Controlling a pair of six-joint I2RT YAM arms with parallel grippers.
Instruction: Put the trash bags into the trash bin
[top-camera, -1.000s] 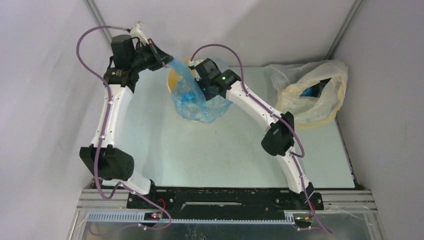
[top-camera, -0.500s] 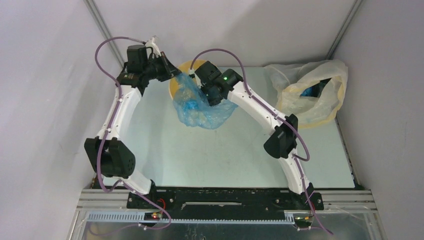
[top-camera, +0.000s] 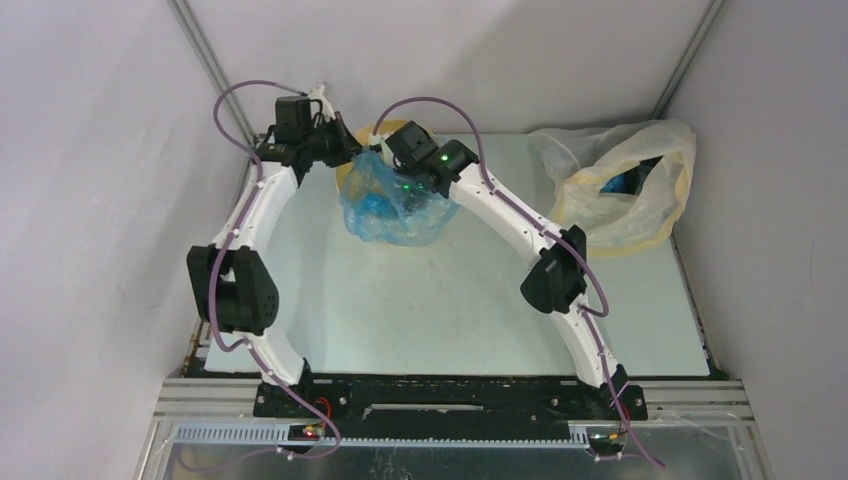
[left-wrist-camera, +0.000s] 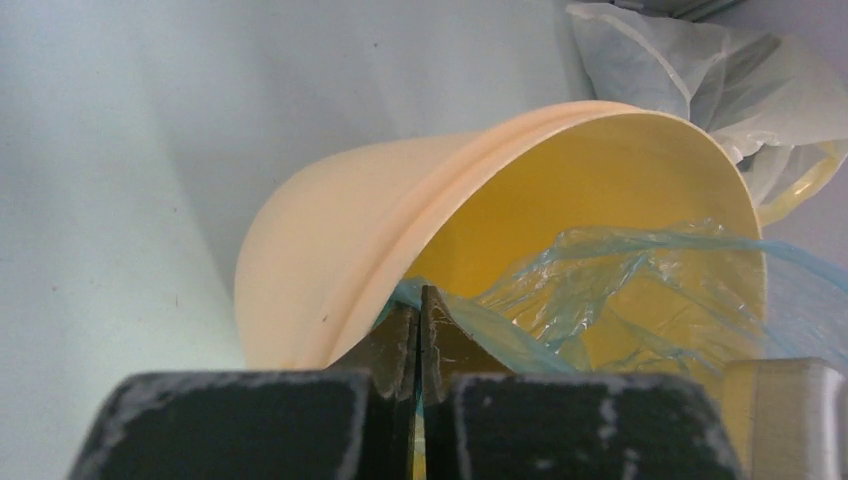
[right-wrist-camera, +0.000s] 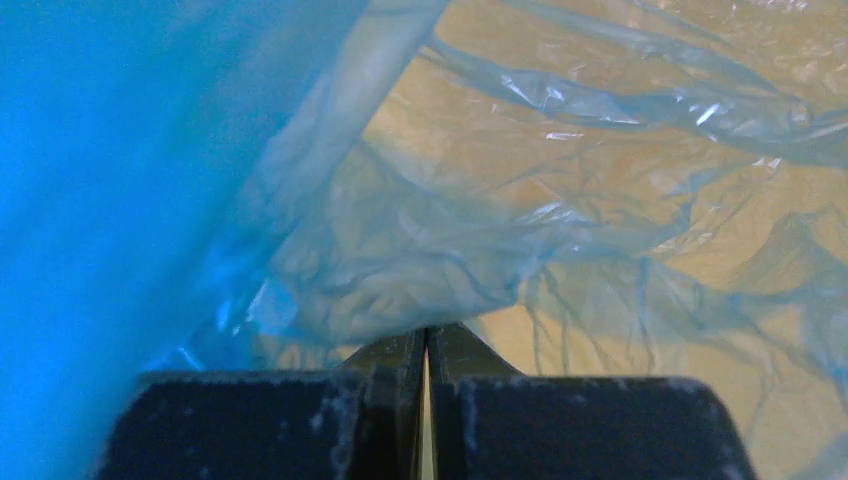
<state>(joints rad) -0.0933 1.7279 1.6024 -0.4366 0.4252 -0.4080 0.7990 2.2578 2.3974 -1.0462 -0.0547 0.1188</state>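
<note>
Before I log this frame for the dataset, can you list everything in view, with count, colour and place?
thin translucent blue plastic film bag: one, blue, draped over the bucket's mouth, far centre of the table
yellow-orange round plastic bucket: one, yellow-orange, under the blue bag
large pale yellowish see-through plastic bag: one, far right corner, something blue and dark inside
table: one, pale grey-green
left gripper: black, shut on the blue bag at the bucket's rim
right gripper: black, shut on the blue bag
</note>
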